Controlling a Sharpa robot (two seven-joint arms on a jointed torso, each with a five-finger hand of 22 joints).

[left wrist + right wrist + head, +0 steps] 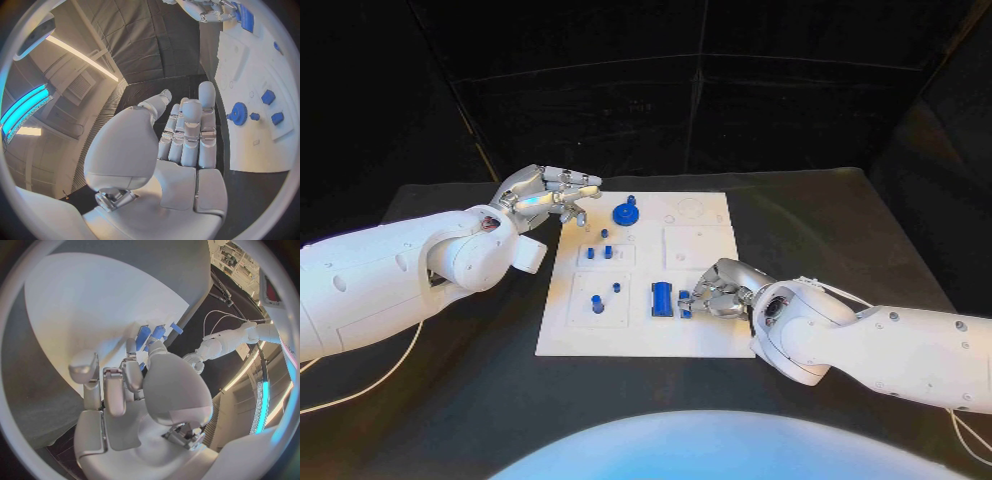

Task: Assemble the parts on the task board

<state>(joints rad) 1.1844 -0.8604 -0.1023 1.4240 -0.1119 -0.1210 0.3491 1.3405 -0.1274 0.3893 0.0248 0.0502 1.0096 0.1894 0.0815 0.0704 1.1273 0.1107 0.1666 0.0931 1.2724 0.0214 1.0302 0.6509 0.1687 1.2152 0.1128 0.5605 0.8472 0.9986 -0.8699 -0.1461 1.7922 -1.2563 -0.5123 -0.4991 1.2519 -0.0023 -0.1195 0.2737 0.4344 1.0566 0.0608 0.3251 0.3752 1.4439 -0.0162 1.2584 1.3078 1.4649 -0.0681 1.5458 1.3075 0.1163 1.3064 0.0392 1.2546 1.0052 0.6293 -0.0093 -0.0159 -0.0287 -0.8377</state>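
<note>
Right hand [718, 292] fingers curl over blue parts [684, 304]; grip unclear, parts half hidden. Left hand [548, 192] spread, empty, in the air near board's top-left corner.

The right hand [718, 290] covers part of the task board [646, 335] near its right edge, and its fingers hide much of a small blue part [685, 305]; whether they grip it cannot be told.
</note>
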